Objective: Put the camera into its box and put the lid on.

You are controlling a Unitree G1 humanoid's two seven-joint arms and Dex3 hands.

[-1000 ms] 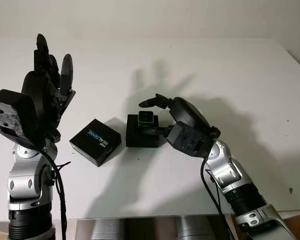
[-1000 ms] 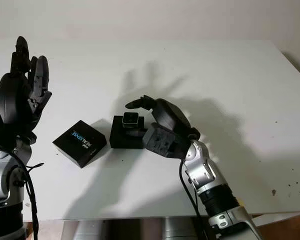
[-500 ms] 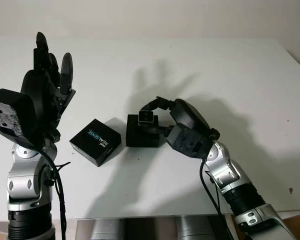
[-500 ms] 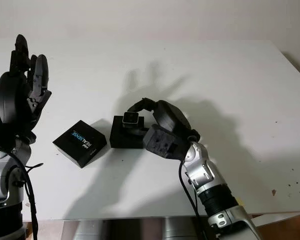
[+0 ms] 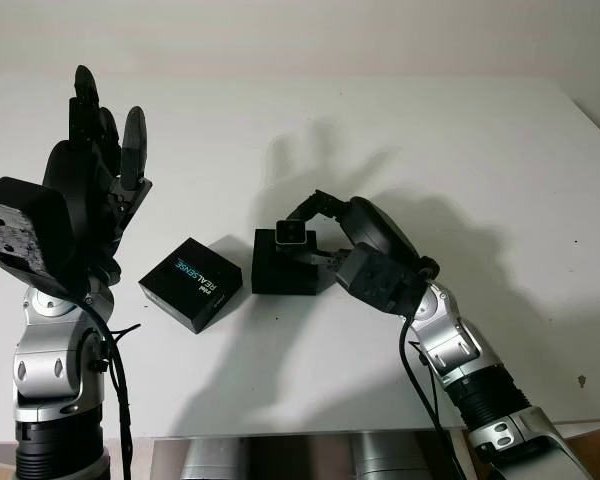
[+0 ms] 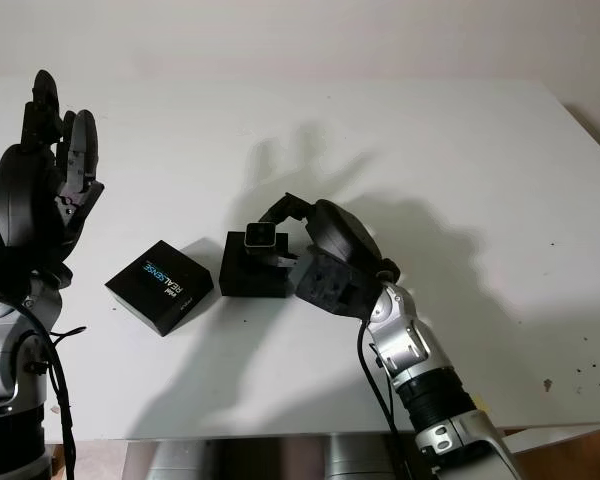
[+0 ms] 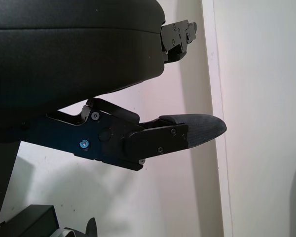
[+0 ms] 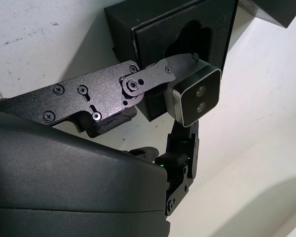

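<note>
Fingers (image 8: 153, 79) of our right three-finger black hand (image 5: 325, 225) pinch the small silver-fronted depth camera (image 5: 293, 236) from two sides, one across its near flank and another curling over its far end, so we count that hand as closed on the camera. We hold the camera directly over the open black cardboard box base (image 5: 283, 275), touching or almost touching the shaped recess in its black insert; from the wrist view the camera looks tilted up on one end and not yet sunk into the cut-out, though we cannot tell how much of its underside already sits in the foam. Just beside the base, on our left side, lies the black box lid with blue and white lettering (image 5: 191, 283), flat on the white tabletop (image 5: 460, 150) and apart from the base by a narrow gap. Farther out, our left black hand (image 5: 90, 180) hangs raised above the table's left part, open and holding nothing, well clear of the lid. We judge the task roughly at its midpoint: the camera has reached the box but needs pressing level into its recess and releasing, and the whole lid step is not yet begun, with the lid most likely falling to our idle left hand.
</note>
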